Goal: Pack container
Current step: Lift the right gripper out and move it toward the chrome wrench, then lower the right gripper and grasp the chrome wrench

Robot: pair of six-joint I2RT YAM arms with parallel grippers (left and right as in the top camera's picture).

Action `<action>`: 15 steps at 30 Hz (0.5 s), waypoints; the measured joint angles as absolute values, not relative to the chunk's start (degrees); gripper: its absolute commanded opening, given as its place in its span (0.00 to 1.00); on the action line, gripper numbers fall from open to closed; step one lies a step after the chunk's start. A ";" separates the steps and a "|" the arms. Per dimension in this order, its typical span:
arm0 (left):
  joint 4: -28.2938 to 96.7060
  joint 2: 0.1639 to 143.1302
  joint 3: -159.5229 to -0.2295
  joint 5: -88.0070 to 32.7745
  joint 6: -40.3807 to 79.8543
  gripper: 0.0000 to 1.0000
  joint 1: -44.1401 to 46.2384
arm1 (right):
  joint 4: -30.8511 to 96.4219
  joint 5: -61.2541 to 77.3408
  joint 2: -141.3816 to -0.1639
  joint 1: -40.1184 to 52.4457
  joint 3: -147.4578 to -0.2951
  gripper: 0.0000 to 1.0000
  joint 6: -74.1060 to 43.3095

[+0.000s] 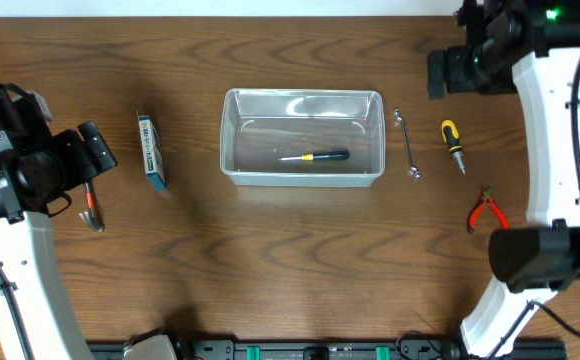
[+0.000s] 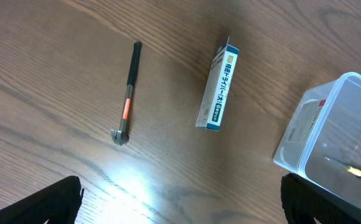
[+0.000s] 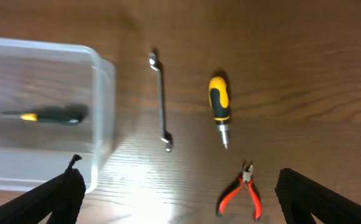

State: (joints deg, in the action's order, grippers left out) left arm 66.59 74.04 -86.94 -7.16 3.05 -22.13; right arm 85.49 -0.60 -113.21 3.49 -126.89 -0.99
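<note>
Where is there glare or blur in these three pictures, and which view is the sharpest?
Left wrist view: a bright glare patch on the table, below the black-handled tool; the rest is sharp. Right wrist view: a similar patch below the wrench, beside the corner of the container, and the whole picture looks slightly soft. Overhead view: the sharpest, with only pale reflections in the container.
</note>
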 measured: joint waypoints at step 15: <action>66.39 74.04 -86.91 -7.14 -4.45 0.98 -22.13 | 74.22 -0.32 -122.43 4.14 -113.03 0.99 8.01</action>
